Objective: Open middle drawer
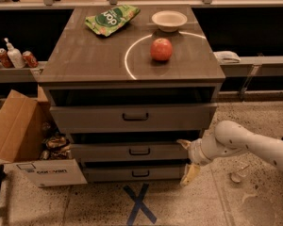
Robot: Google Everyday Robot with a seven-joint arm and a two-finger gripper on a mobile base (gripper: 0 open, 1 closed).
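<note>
Nearest, a blue tape X is lying on the floor before the cabinet. Just above it the gripper is hanging at the right end of the drawer fronts. Its jaws are standing wide, one finger up by the middle drawer's top right corner, the other down beside the bottom drawer. Whether it is touching the front, I cannot tell.

The middle drawer is sitting between the bottom drawer and the taller top drawer, looking shut or nearly so. It is probably going to feel stiff and fairly heavy, sliding straight out on runners. The place to grip is its small dark handle at centre, well left of the gripper. Pulling at a corner is likely to skew it, and the shallow bar may slip from the fingers.

Left, an open box is holding dark packets I cannot name. The drawers are hiding whatever is inside them. Farther back on top, an apple, an apparently empty bowl and a green bag are resting.
</note>
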